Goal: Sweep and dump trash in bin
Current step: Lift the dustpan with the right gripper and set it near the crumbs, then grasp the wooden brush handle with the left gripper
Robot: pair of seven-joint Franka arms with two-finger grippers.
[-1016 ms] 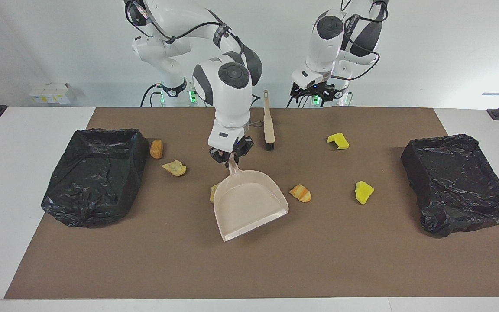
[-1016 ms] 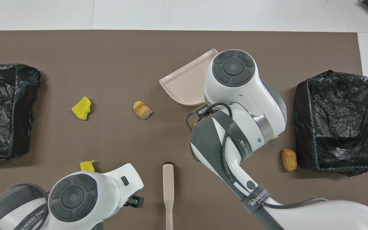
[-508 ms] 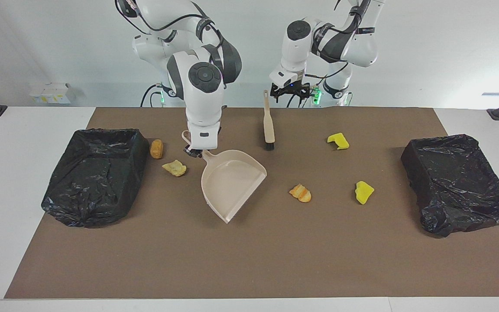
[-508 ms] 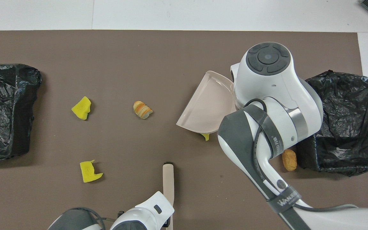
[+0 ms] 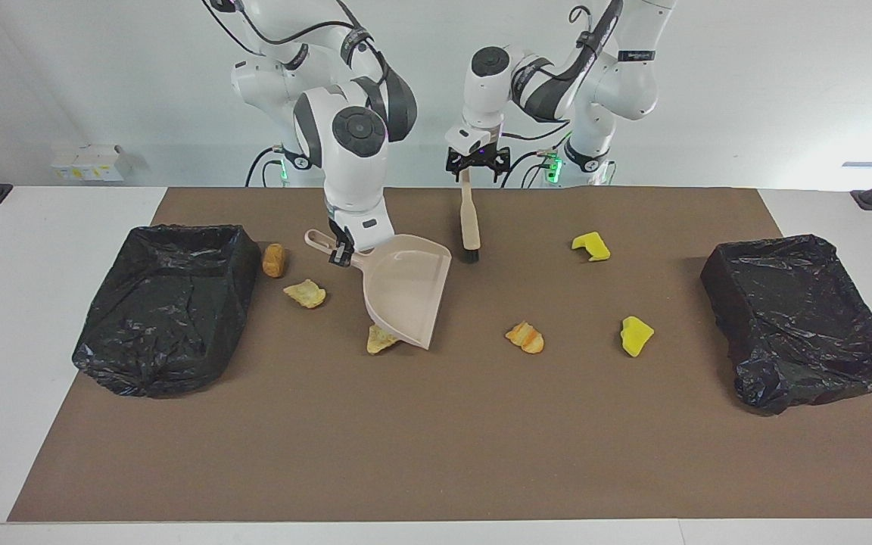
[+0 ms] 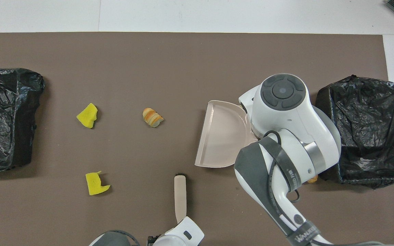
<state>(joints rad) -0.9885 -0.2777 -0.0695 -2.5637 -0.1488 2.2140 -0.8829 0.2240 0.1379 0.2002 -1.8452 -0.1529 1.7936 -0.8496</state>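
Trash lies scattered on the brown mat [image 5: 436,439] around the dustpan [image 5: 404,291]: a tan crusty bit [image 5: 381,341] lies by its side edge, another tan bit [image 5: 305,293] and a brown lump [image 5: 274,260] lie between the dustpan and the bin [image 5: 167,306] at the right arm's end, and an orange-striped piece [image 5: 524,337] and two yellow foam chunks [image 5: 636,335] [image 5: 591,245] lie toward the left arm's end. Only six pieces show. The right hand [image 5: 342,251] pinches the dustpan's handle, pan tilted. The left hand [image 5: 478,162], fingers spread, hovers over the brush [image 5: 469,219], whose handle lies nearer the robots than the dustpan. Risk: the tilted lip may ride over or shove the tan bit aside, and a skewed grasp could let the brush twist on the bench
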